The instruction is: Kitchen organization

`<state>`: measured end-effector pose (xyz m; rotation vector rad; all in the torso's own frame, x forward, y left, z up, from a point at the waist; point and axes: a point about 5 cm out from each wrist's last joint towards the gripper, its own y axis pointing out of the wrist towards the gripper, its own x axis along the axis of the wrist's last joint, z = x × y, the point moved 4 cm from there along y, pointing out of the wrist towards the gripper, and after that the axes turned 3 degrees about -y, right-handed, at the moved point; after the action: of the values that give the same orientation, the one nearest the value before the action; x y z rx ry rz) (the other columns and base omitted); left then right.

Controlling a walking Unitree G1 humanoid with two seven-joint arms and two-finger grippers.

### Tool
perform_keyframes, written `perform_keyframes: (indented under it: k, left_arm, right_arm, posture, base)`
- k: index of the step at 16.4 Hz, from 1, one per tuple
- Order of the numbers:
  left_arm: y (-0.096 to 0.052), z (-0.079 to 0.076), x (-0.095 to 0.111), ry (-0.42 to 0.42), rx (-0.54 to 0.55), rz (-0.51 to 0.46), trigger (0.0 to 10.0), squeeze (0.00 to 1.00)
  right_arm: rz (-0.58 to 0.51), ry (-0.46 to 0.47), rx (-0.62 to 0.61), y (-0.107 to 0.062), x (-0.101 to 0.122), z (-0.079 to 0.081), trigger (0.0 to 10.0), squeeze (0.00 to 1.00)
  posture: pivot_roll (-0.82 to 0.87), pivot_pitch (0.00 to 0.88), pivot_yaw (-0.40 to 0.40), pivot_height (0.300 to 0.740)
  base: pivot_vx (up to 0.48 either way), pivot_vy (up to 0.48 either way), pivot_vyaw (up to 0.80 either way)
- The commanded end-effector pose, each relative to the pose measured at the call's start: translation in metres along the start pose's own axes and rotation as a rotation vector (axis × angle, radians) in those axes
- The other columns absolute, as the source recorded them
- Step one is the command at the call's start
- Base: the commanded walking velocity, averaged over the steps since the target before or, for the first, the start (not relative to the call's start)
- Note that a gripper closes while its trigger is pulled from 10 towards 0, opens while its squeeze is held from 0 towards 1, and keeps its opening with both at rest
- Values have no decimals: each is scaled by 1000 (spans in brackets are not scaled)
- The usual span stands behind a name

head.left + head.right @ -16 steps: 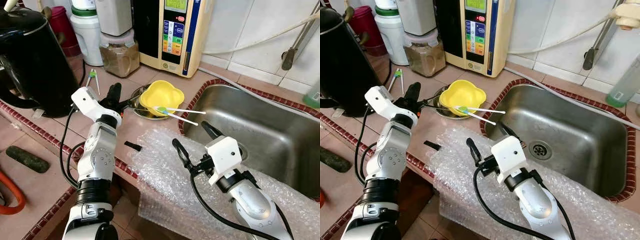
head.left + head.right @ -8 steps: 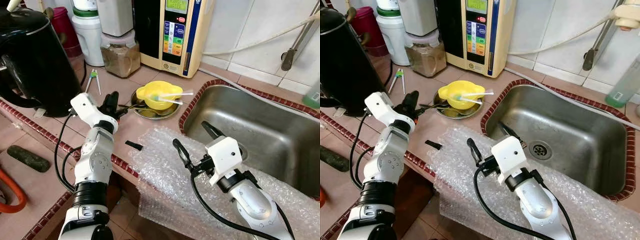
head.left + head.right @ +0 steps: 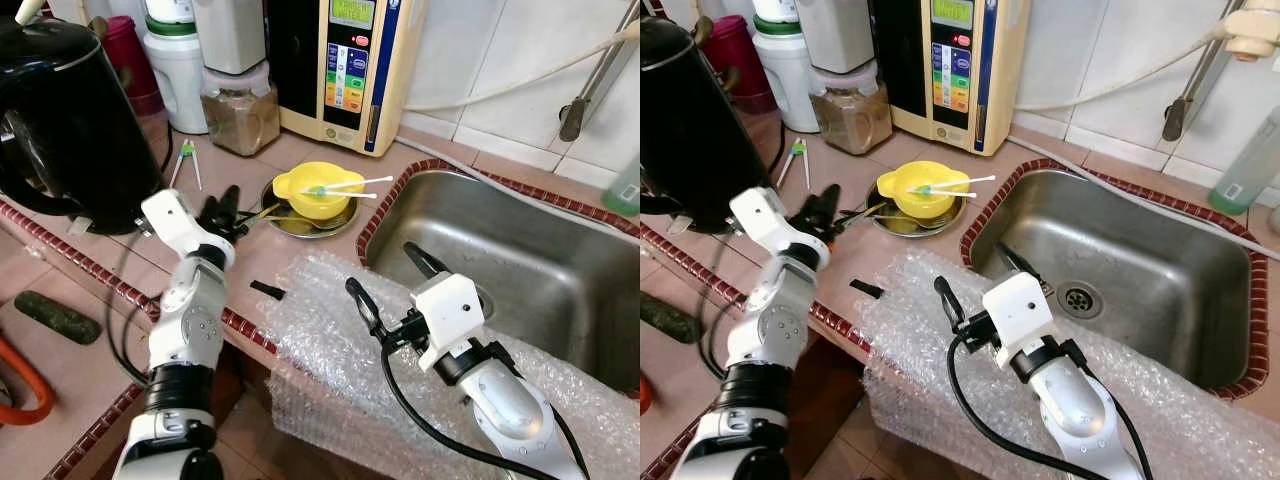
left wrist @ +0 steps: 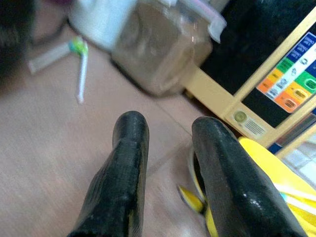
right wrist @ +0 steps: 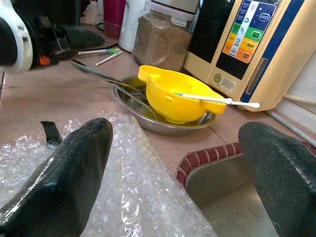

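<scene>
Now yellow bowl (image 3: pixel 318 188) back on metal dish (image 3: pixel 345 219).

Bowl (image 3: pixel 318 190) in dish (image 3: pixel 345 219), left of sink (image 3: pixel 520 270); kettle (image 3: pixel 65 120) far left.

The left wrist view is blurred. The yellow plastic bowl (image 4: pixel 276 182) beside the left gripper (image 4: pixel 168 129) runs off the picture's edge. The shallow steel dish (image 3: pixel 300 222) beyond that pincer is mostly hidden under the bowl. The big black kettle (image 3: pixel 60 120) beside it is cut off too.
</scene>
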<state>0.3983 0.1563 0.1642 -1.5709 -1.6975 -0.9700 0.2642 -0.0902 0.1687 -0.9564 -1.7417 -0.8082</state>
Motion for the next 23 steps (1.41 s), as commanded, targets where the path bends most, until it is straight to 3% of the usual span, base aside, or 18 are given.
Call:
perform_keyframes:
  k: [1, 4, 8, 13, 16, 19, 23]
  left_arm:
    - [1, -7, 4, 45, -21, -23, 10000, 1000]
    - [2, -18, 22, 160, -66, -116, 10000, 1000]
    - [1, -41, 24, 240, -182, -144, 10000, 1000]
    - [2, -81, 4, 202, -340, -82, 10000, 1000]
    - [1, -100, -9, 219, -426, -53, 10000, 1000]
    - [-2, -114, -19, 290, -518, -49, 10000, 1000]
    - [-5, -126, -39, 466, -636, -15, 10000, 1000]
  right_arm:
    - [-3, -2, -10, -2, 1, -2, 10000, 0]
    - [-4, -3, -12, -1, 1, -2, 10000, 0]
    - [-4, -4, -10, -1, 1, -1, 10000, 0]
    - [2, -2, -15, -3, 1, 1, 10000, 0]
    - [6, -4, -31, -5, 1, 0, 10000, 0]
    - [11, -7, -46, -8, 1, -1, 10000, 0]
    - [16, -9, -63, -11, 2, -2, 10000, 0]
  posture:
    - [-116, 71, 24, 740]
    - [-114, 68, 25, 740]
    - [-112, 73, 24, 740]
    - [-128, 87, 32, 740]
    - [-144, 90, 41, 740]
    - [-155, 92, 46, 740]
    - [-182, 104, 61, 740]
  base:
    - [0, 0, 0]
    - [0, 0, 0]
    - [0, 0, 0]
    - [0, 0, 0]
    - [0, 0, 0]
    - [0, 0, 0]
    - [0, 0, 0]
